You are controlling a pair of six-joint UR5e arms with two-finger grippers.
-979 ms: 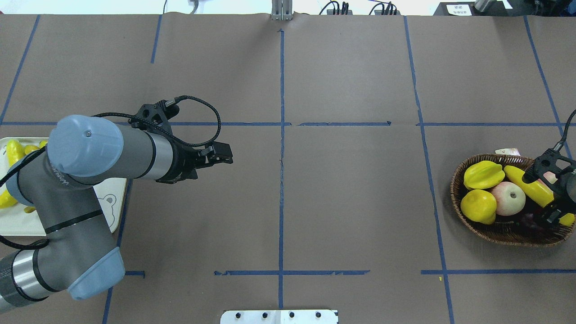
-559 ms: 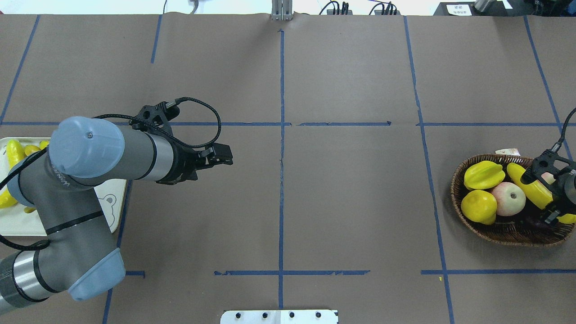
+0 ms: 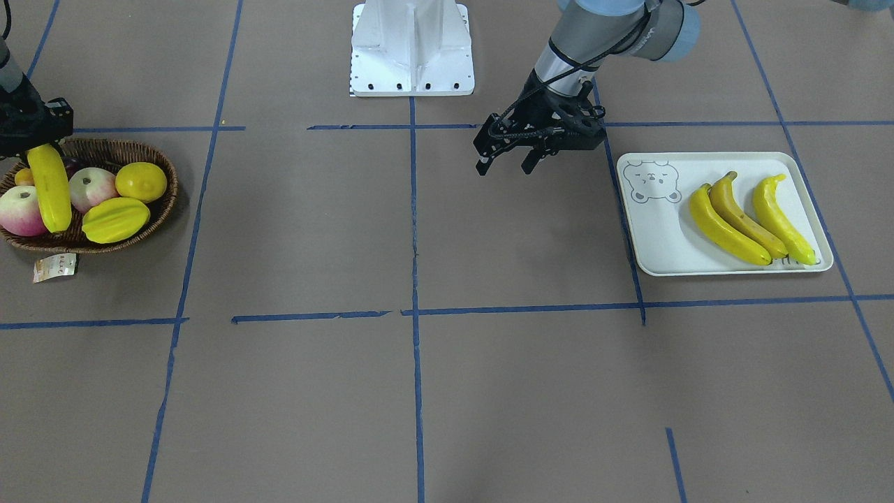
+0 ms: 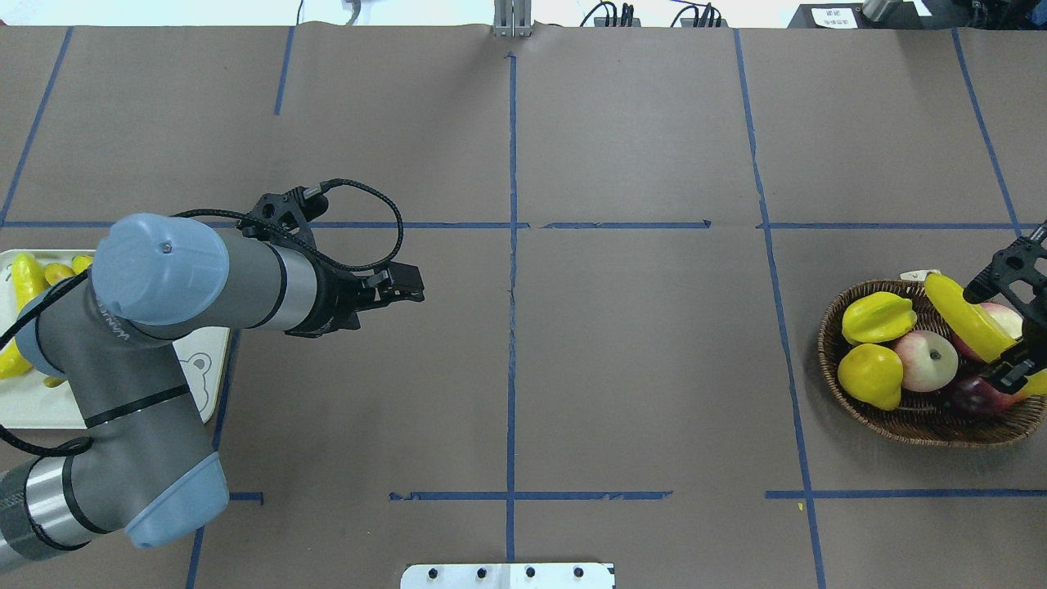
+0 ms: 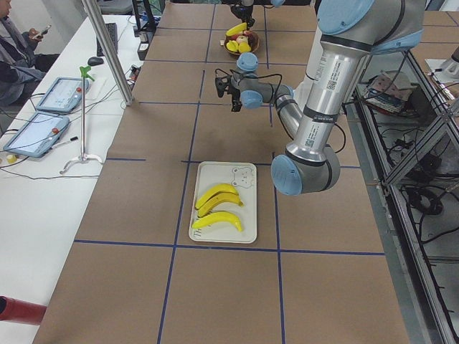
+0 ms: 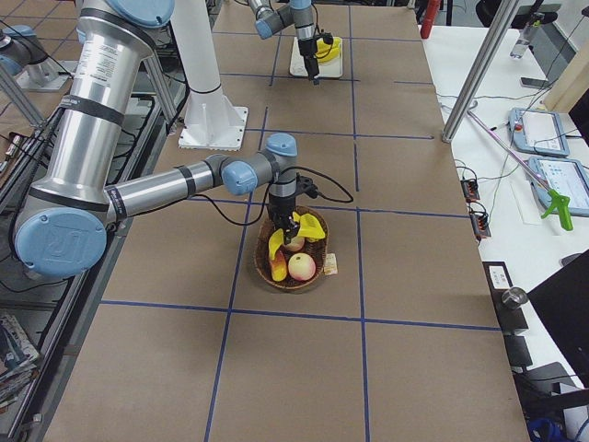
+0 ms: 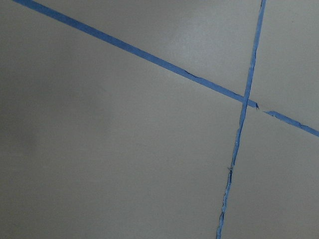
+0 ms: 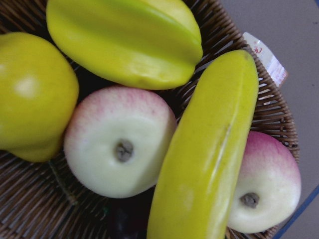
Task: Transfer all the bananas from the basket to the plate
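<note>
My right jaws (image 3: 33,136) are pinching the last banana (image 3: 49,188) near one end. The rest of it slopes away below and ahead of them, over the basket (image 3: 173,188). Whether its low tip has cleared the other fruit I cannot tell.

To do this step well, I judge I should rise straight until the tip is above the rim. Only then should I carry it sideways, because a grip this close to the end lets the long body swing or pivot. The skin is glossy, smooth and rounded, so it may slip if I jerk, and steady pressure with a slow turn looks safest.

Directly beneath my right jaws sit two round pink-and-cream apples (image 8: 119,144), a ridged starfruit (image 8: 124,40) and a lumpy lemon (image 8: 30,89). All are slick and free to roll on the coarse weave.

My left jaws (image 3: 503,164) hang spread and empty over bare brown paper. Just outboard of them lies the plate (image 3: 663,237), which is pale, flat, raised at the rim and rounded at the corners. It already carries three bananas (image 3: 740,216) side by side.
</note>
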